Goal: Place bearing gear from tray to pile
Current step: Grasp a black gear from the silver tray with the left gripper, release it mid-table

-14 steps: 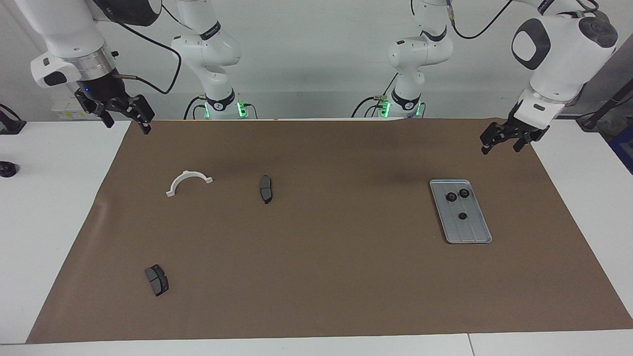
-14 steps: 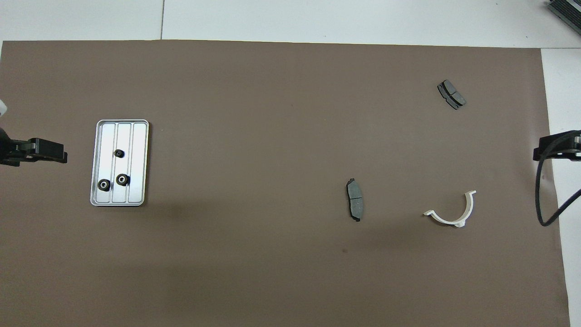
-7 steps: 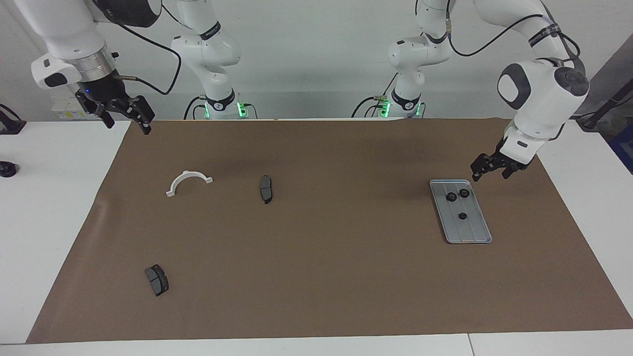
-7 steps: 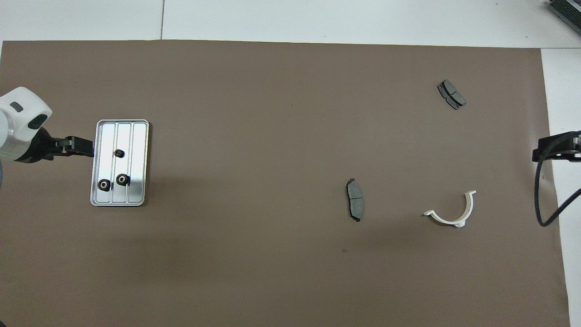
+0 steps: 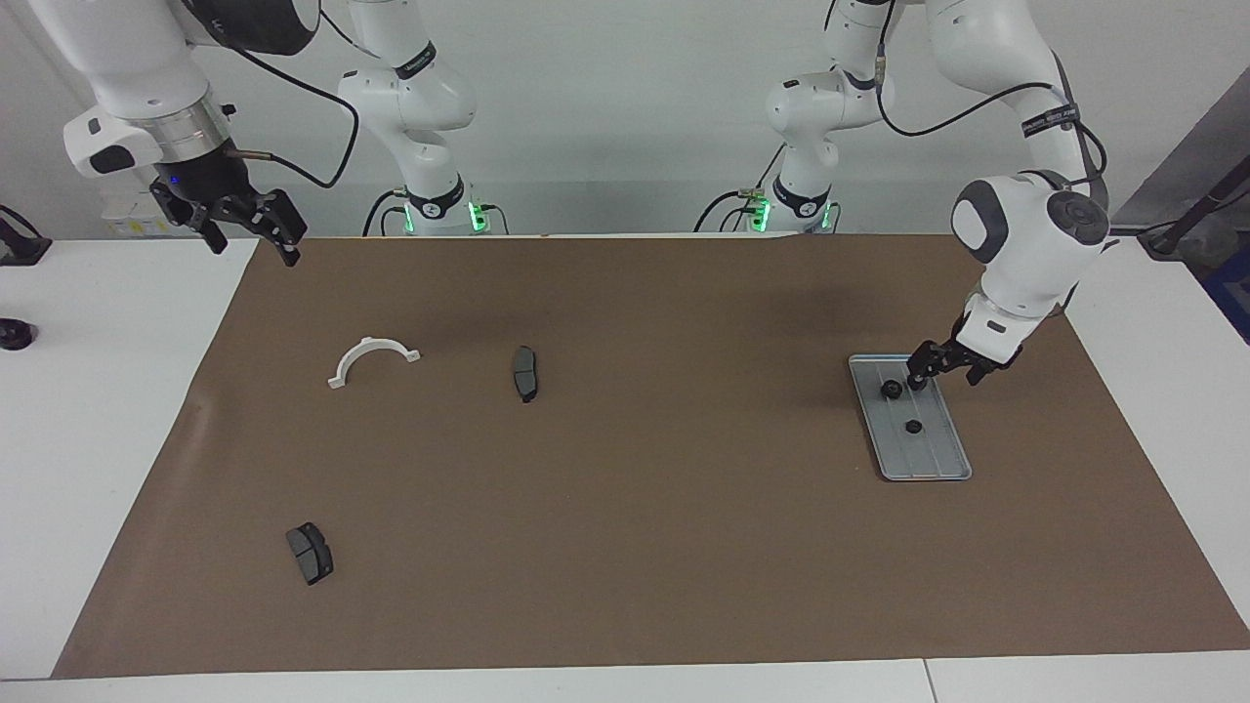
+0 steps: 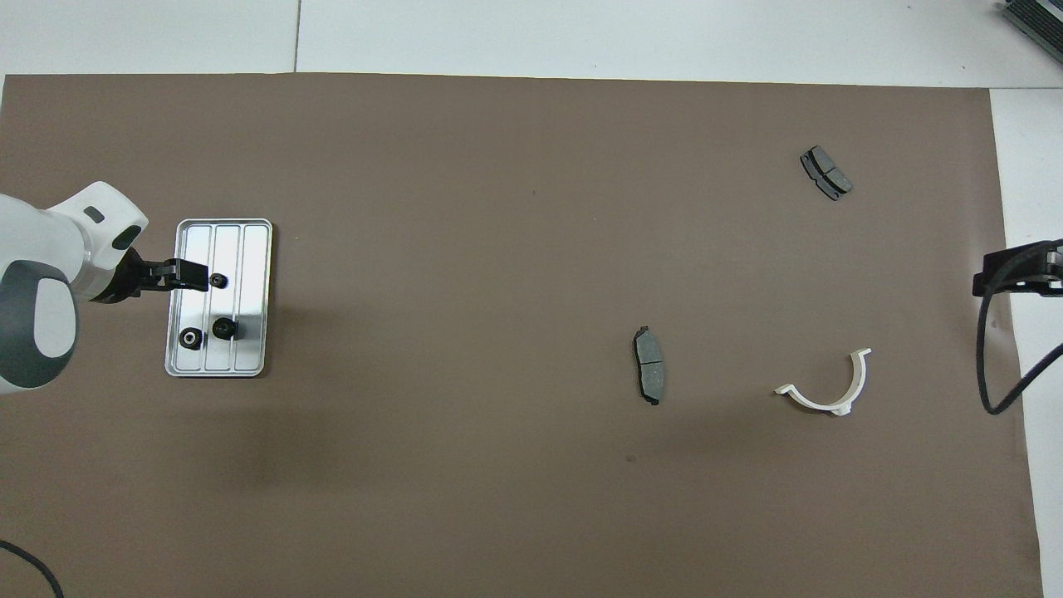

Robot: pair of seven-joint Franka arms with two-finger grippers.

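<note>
The silver-grey ridged tray (image 5: 928, 454) (image 6: 253, 299) lies at the left arm's end of the table. It holds small black bearing gears: two show in the facing view (image 5: 891, 390) (image 5: 913, 427), and a third is hidden by my left gripper. The overhead view shows all three (image 6: 217, 281) (image 6: 222, 328) (image 6: 190, 338). My left gripper (image 5: 944, 374) (image 6: 193, 278) is open, still raised over the tray, beside the gear farthest from the robots. The pile lies toward the right arm's end: a white half-ring bracket (image 5: 371, 356) (image 6: 830, 390) and two dark brake pads (image 5: 524, 373) (image 5: 310, 553). My right gripper (image 5: 249, 242) (image 6: 988, 281) waits open, raised over the mat's edge.
A brown mat (image 5: 635, 508) covers most of the white table. A small black object (image 5: 12, 334) sits on the white table at the right arm's end. A black cable (image 6: 992, 365) hangs from the right arm near the bracket.
My left gripper has come down and moved from above the mat's edge to over the tray, now covering one gear in the facing view. The right arm has barely moved.
</note>
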